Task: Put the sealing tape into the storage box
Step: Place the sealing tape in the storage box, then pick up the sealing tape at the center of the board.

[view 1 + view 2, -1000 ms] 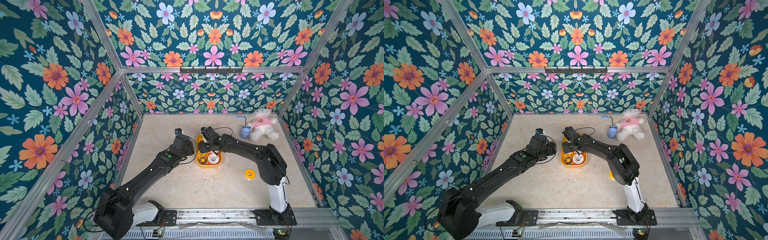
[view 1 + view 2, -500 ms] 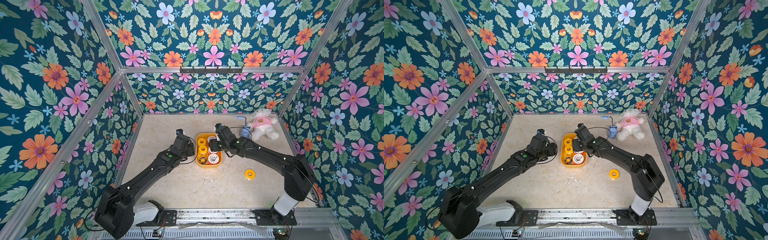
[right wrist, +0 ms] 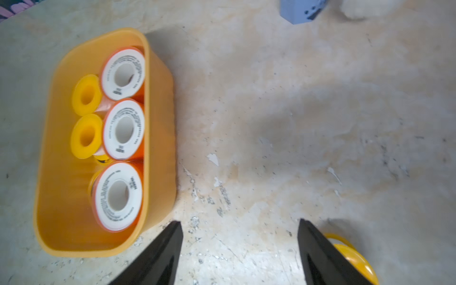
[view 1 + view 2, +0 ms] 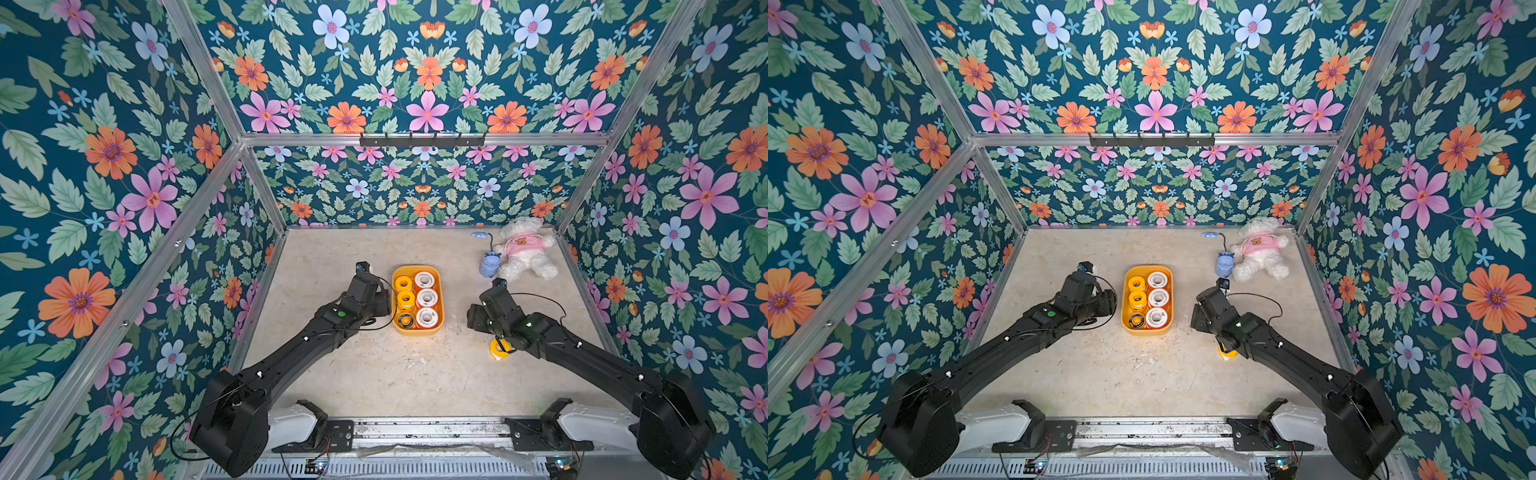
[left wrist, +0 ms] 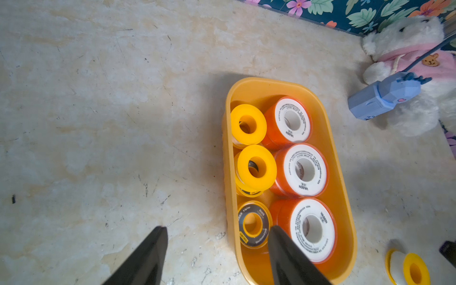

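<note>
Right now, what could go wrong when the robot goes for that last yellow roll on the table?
1. The loose yellow roll seems to lie flat beside the open right gripper; a nudge might send it sliding.
2. The storage box looks nearly full; the only low spot is over the black-and-yellow ring, so the roll may topple.
3. The left gripper hangs by that spot and might get bumped.

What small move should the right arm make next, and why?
Probably shift the right gripper sideways over the loose yellow roll and lower: its jaws are open and empty, and that roll lies on the table just beside it, outside the storage box.
</note>
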Robot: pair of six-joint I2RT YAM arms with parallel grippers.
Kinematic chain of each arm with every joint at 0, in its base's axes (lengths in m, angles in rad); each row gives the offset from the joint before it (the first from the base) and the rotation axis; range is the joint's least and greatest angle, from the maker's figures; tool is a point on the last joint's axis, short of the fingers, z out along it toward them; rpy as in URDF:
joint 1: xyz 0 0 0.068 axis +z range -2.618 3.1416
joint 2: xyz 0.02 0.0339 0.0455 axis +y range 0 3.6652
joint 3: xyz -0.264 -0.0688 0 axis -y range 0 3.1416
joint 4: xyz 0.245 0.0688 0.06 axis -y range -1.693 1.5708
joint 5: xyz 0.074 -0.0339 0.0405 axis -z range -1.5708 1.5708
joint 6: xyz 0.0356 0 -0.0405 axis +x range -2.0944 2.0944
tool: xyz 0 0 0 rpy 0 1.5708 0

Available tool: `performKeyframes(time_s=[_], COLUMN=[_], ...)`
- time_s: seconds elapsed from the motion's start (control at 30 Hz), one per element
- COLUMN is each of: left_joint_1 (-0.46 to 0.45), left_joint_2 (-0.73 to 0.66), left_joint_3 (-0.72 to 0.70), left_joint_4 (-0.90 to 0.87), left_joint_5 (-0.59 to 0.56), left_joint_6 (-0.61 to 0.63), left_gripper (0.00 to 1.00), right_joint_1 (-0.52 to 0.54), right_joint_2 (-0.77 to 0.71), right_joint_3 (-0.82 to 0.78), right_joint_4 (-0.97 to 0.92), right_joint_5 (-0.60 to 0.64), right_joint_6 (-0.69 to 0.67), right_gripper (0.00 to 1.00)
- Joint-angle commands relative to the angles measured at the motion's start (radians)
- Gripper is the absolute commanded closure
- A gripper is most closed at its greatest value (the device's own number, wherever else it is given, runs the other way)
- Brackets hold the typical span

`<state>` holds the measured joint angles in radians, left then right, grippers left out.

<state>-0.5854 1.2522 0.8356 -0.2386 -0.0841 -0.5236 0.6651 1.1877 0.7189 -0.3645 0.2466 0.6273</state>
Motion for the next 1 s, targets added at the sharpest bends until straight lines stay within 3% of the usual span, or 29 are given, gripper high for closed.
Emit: performKeyframes(time_s=[0.0,0.43,0.97], left_joint_1=[0.001,0.001,0.001], left_joint_2=[-0.003,0.005,0.003], left_joint_3=[-0.003,-0.002,-0.004], left_joint_4=[0.028,0.028,0.023], left_joint_5=[0.014,0.022,0.024], left_joint_6=[0.004,0.002,-0.005], left_gripper=[0.3,0.29,0.29], right_joint_1=[-0.003,-0.02,-0.02], right_joint_2=[-0.042,-0.039,0.021], right_joint_3=[-0.054,-0.195,-0.231], right_joint_4=[-0.055,-0.03,0.014], right_joint_5=[0.098,0.099,0.066], right_joint_6=[0.114,0.19,0.195], right_gripper=[0.18,0.1,0.11])
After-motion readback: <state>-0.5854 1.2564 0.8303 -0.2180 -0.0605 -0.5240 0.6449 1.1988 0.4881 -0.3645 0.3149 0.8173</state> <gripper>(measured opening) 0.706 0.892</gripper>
